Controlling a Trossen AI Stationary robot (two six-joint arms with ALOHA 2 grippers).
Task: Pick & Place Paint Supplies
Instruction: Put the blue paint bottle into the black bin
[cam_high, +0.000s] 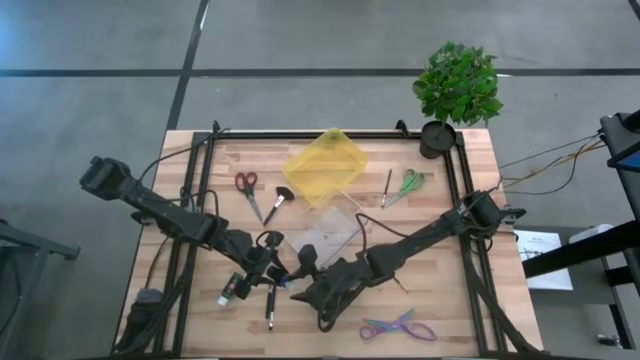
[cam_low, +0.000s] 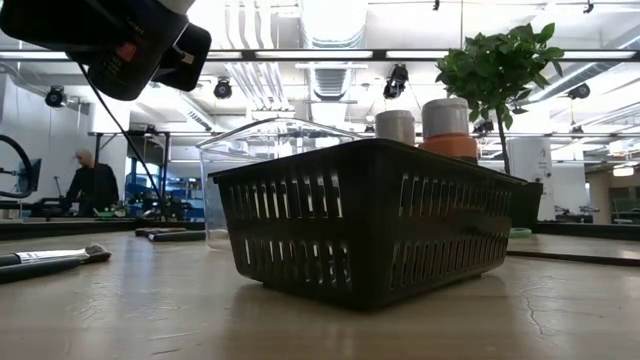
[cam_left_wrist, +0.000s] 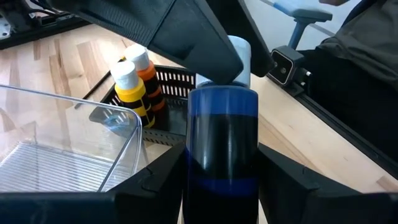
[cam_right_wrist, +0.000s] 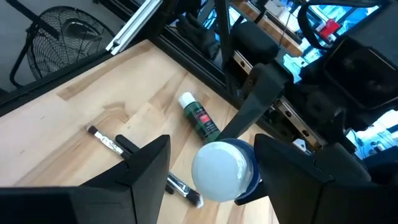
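Note:
The dark blue bottle (cam_left_wrist: 221, 143) with its white cap (cam_right_wrist: 222, 169) is held tilted in the air between both grippers, near the table's front middle (cam_high: 290, 283). My left gripper (cam_left_wrist: 221, 183) is shut on its body. My right gripper (cam_right_wrist: 211, 155) is open at its cap end, one finger on either side of the cap; I cannot tell whether they touch. The green bottle (cam_right_wrist: 199, 121) lies on its side on the wood (cam_high: 232, 290), with dark-handled brushes (cam_right_wrist: 106, 140) (cam_high: 270, 305) next to it. An orange and a yellow bottle (cam_left_wrist: 134, 84) stand in the black basket (cam_left_wrist: 168, 78). My left gripper pinches the dark blue bottle's body (cam_left_wrist: 221, 162) between its two fingers (cam_left_wrist: 155, 183), coming in from its foot end. The bottle stays tilted in the hold. It is clear of the table.
A clear tub (cam_left_wrist: 68, 155) sits beside the basket (cam_low: 370, 220), a yellow tray (cam_high: 325, 165) farther back. Red scissors (cam_high: 247, 190), a wide brush (cam_high: 278, 203), green scissors (cam_high: 408, 183), purple scissors (cam_high: 400, 328) and a potted plant (cam_high: 455, 90) lie around.

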